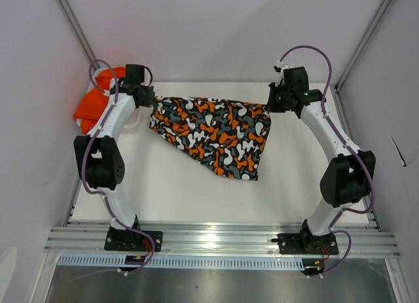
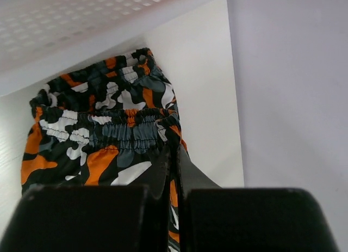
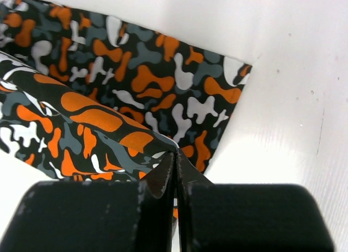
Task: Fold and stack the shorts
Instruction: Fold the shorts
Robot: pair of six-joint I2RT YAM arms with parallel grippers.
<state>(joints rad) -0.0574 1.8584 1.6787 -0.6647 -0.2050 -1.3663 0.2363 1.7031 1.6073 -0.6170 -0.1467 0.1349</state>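
Shorts span from left hand to right hand, over the table.

Patterned shorts stretched mid-table; orange shorts bunched at left.

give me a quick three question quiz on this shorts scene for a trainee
1. True or false: the left jaws and right jaws are both shut on the patterned shorts.
2. The plain orange shorts lie: A) at the far left B) on the patterned pair C) at the far right.
3. Fill in: the left jaws grip near the elastic ____.
Key: 1 true; 2 A; 3 waistband
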